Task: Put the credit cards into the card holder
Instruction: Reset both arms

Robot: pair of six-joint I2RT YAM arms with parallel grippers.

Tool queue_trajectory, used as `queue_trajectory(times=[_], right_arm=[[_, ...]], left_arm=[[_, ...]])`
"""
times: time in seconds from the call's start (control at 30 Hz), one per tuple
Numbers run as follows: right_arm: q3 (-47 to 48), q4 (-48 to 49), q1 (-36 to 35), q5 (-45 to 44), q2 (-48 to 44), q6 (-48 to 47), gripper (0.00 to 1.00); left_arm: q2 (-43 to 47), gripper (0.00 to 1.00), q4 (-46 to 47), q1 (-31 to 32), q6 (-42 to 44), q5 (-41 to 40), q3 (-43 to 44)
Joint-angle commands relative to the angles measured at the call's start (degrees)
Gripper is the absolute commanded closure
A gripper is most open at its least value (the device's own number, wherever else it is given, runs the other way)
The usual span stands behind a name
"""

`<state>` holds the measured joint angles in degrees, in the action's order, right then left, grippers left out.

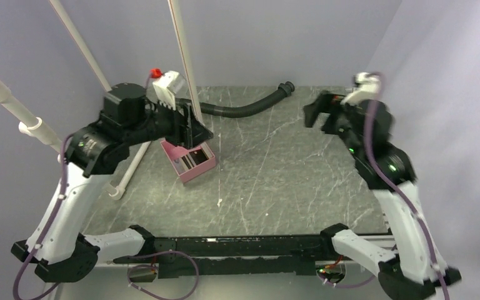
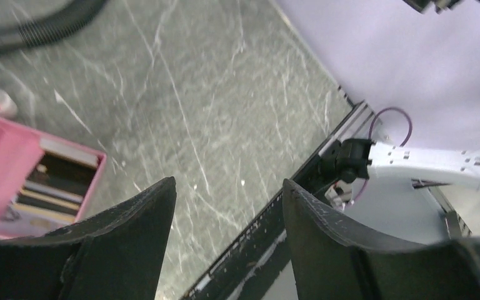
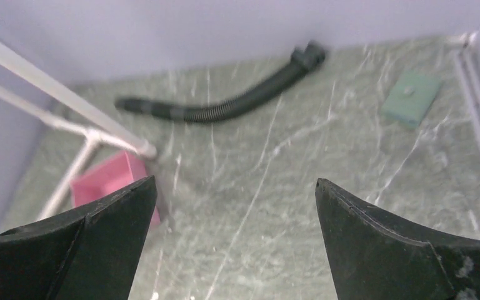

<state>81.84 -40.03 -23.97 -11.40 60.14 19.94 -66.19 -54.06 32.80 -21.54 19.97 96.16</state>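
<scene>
Left gripper (image 2: 228, 183) – jaws apart, empty – should drop squarely onto the cards (image 2: 59, 181) in the box (image 2: 0, 162) at nine o'clock. Right gripper (image 3: 234, 180) – wide, empty – could steady the holder (image 3: 410, 97) at one o'clock.

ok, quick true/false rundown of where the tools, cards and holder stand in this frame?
1. The right tool is open and empty. True.
2. The left tool grips a card. False: its fingers are apart with nothing between them.
3. The card holder sits inside the pink box. False: it lies flat on the table toward the far right, apart from the box.
4. Flat cards lie stacked in the pink box. True.
5. The black hose lies across the far part of the table. True.
</scene>
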Motion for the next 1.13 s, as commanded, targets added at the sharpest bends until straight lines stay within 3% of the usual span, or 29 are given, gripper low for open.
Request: queue_trajectory(times=[0.0, 0.13, 0.47, 0.6, 0.67, 1.1], right_arm=[[2.21, -0.93, 2.50, 2.77, -6.99, -2.18, 0.00], [7.38, 0.33, 2.52, 1.78, -15.14, -6.35, 0.00], [3.88, 14.66, 2.52, -7.32, -33.44, -11.21, 0.00], [1.80, 19.54, 2.52, -6.77, -38.48, -13.84, 0.00], [1.41, 21.50, 2.52, -7.95, -39.59, -14.97, 0.00], [5.38, 17.09, 2.69, -13.71, -36.54, -13.03, 0.00]], left_arm=[[3.17, 0.30, 0.47, -0.21, 8.75, -2.35, 6.44], [7.92, 0.26, 3.69, -0.19, 13.04, -7.76, 7.78], [23.37, 0.17, 18.82, -0.19, 18.93, -19.75, 2.31], [27.93, 0.06, 23.01, -0.19, 20.49, -22.14, -0.09], [28.86, 0.01, 23.60, -0.19, 20.83, -23.30, 0.09], [28.30, 0.00, 22.63, -0.19, 21.95, -25.40, 1.67]])
